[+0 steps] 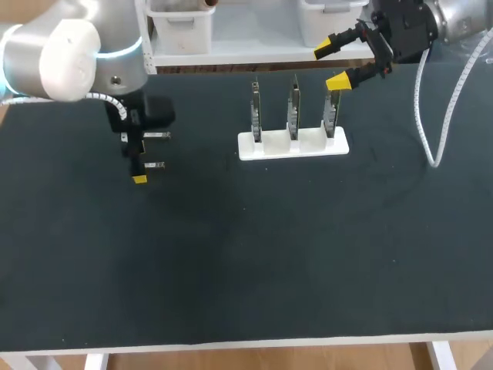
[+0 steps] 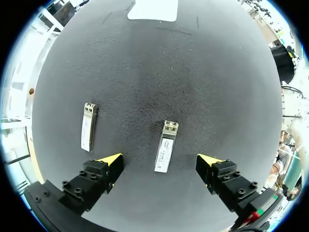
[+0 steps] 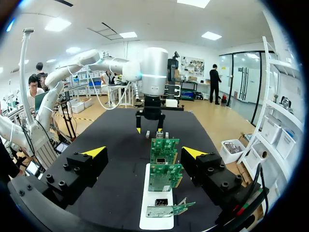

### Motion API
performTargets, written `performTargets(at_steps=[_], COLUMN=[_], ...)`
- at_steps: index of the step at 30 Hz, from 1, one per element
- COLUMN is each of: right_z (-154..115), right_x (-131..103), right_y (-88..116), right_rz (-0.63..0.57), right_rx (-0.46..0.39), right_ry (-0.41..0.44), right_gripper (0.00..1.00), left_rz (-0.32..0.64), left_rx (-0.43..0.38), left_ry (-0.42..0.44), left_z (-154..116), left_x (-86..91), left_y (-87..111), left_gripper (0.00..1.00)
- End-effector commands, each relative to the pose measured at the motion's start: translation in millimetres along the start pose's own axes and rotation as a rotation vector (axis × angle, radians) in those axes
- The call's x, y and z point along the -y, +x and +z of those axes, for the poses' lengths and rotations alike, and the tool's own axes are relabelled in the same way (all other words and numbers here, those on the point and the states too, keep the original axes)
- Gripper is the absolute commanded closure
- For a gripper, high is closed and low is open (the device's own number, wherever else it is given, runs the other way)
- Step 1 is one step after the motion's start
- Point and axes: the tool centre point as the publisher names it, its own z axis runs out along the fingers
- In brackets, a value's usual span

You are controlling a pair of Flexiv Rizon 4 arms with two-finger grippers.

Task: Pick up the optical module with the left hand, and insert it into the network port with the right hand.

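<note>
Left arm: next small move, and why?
Probably lower the left gripper straight down, then close. Its fingers are open, with one optical module lying on the table between the tips, lengthwise along them and not yet touched. The second module lies outside one finger, so a straight descent should clear it.

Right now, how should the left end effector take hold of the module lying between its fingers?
Probably from straight above, closing on the module's two long sides at mid-body. It lies flat on the mat, lengthwise between the open left end effector's fingers, so they'd span its narrow width.
</note>
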Motion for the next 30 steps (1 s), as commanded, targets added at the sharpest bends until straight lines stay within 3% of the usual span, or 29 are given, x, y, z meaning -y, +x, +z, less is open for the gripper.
performTargets(at_steps=[1,8,9,10,11,12,30], right_z=[0.2,0.2,0.2,0.2,0.2,0.2,0.2], right_x=[-2.6,-2.6,-2.6,-2.6,-2.6,-2.6,-2.6], right_y=[-0.4,-0.4,-0.4,-0.4,-0.4,-0.4,-0.4], right_rz=[-0.001,-0.001,-0.001,-0.001,-0.001,-0.001,-0.001], right_rx=[-0.001,-0.001,-0.001,-0.001,-0.001,-0.001,-0.001], right_ry=[0.006,0.006,0.006,0.006,0.006,0.006,0.006], right_gripper=[0.00,0.00,0.00,0.00,0.00,0.00,0.00], left_rz=[0.003,0.003,0.003,0.003,0.003,0.003,0.003], left_rx=[-0.005,-0.005,-0.005,-0.005,-0.005,-0.005,-0.005], left_ry=[0.009,0.009,0.009,0.009,0.009,0.009,0.009], left_z=[0.4,0.4,0.4,0.4,0.4,0.4,0.4], left_x=[-4.3,-4.3,-4.3,-4.3,-4.3,-4.3,-4.3], left_y=[-1.7,-1.7,-1.7,-1.7,-1.7,-1.7,-1.7], left_gripper=[0.00,0.00,0.08,0.56,0.87,1.00,1.00])
